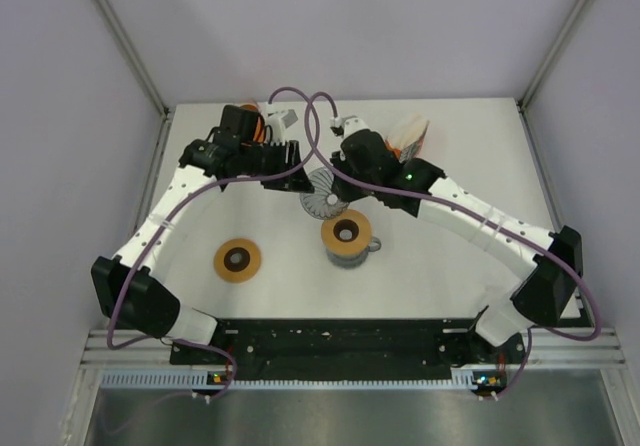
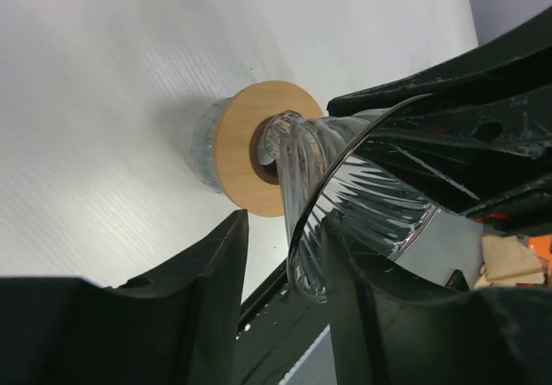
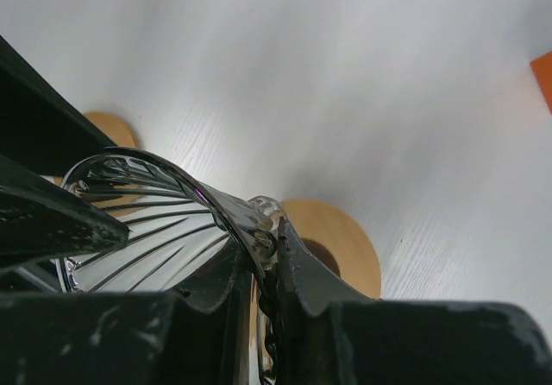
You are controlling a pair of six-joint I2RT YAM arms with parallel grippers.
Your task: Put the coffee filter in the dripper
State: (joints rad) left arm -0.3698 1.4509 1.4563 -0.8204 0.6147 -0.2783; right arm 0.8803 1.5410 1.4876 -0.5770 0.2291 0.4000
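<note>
Toward the near edge of the table (image 1: 290, 291), left of middle: wooden ring (image 1: 237, 259), flat, dark hole at centre. Just right of middle, slightly farther: glass cup (image 1: 346, 238) with wooden collar, upright. Over the table's middle, lifted clear: ribbed glass dripper (image 1: 323, 196), mouth up, somewhat tilted, between both claws. Right claw (image 3: 264, 264) pinched tight on the glass wall at the wide rim. Left claw (image 2: 285, 230) straddling the rim, jaws parted, one finger clear of the glass. By the far edge, right of middle, behind the right arm: coffee filter (image 1: 411, 134), pale paper, untouched, well apart from the dripper. Step in hand, by judgement: handover to the right claw. Keep that pinch firm, draw the left claw straight off the rim without twisting the glass, and level the mouth before fetching paper. No brand, label or lettering legible.
</note>
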